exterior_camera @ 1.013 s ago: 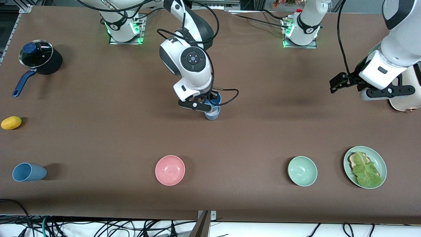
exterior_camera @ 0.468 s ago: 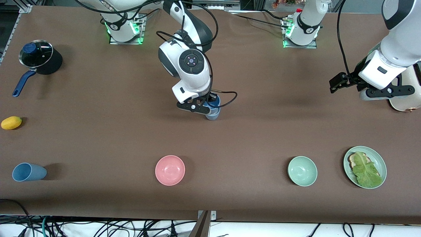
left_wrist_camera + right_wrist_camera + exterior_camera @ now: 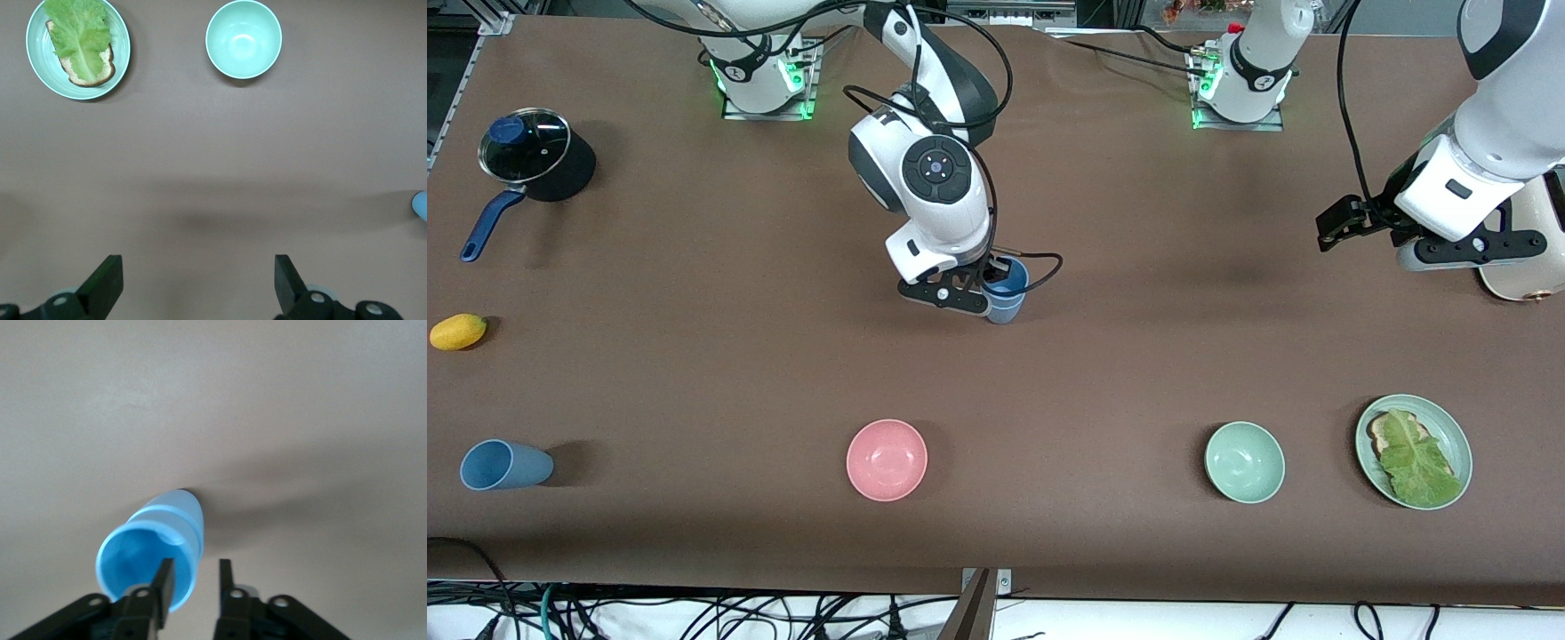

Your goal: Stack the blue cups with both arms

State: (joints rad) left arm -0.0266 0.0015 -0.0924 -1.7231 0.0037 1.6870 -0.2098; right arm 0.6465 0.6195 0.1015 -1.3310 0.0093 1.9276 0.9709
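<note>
**A:** Right wrist view, where's the stack?

**B:** Blue cups (image 3: 175,520) are nested, one seated in the other, upright mid-surface (image 3: 300,400). Right pincer (image 3: 195,577) straddles the rim, one finger inside, one outside. Jaws are a bit apart w/ a gap at the wall, so no pinch. Prob. so the stack stands alone.

**A:** Left pincer (image 3: 197,267)?

**B:** Wide open, empty, over bare surface toward the left arm's end. That arm waits.

**A:** More to do?

**B:** Third blue cup (image 3: 503,465) lies on its side toward the right arm's end, nearer the front camera than the stack. Likely the next pick.
</note>
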